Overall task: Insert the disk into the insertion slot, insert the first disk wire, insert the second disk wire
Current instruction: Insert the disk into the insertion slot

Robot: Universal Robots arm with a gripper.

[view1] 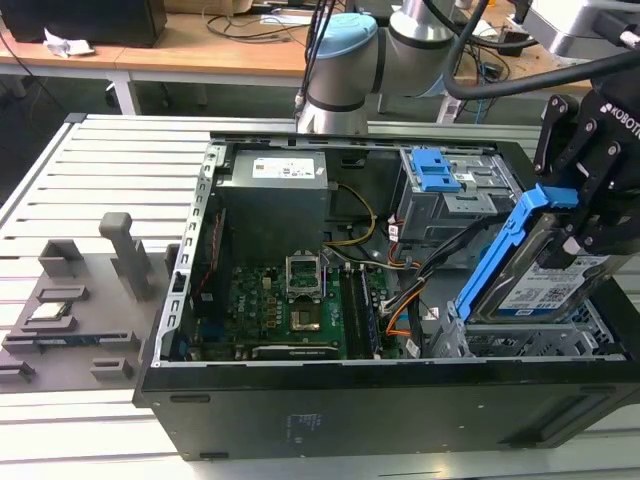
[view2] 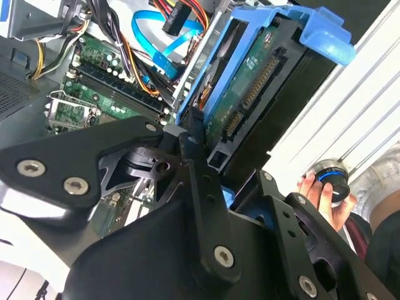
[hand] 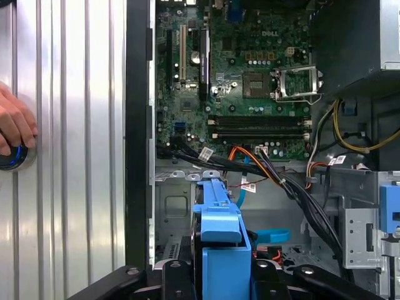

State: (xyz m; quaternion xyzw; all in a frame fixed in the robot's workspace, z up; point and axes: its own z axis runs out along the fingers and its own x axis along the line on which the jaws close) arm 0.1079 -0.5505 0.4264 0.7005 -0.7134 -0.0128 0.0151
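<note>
My gripper (view1: 578,225) is shut on the disk (view1: 535,275), a grey drive with a white label in a bright blue carrier. The disk hangs tilted, its lower end just above the insertion slot (view1: 520,342), a silver perforated cage in the case's corner at the exterior view's right. In the first wrist view the blue carrier (hand: 219,228) hangs over the cage's metal (hand: 172,200). The disk's connector edge (view2: 250,87) shows in the second wrist view, with a black finger (view2: 192,147) against the carrier. Loose black, orange and blue wires (hand: 262,164) lie beside the cage.
The open black computer case (view1: 330,400) lies on a slatted metal table (view1: 90,170). A grey bay with blue clips (view1: 445,185) stands behind the cage. The motherboard (view1: 290,300) fills the middle. A hand (hand: 14,125) rests on a round knob outside the case.
</note>
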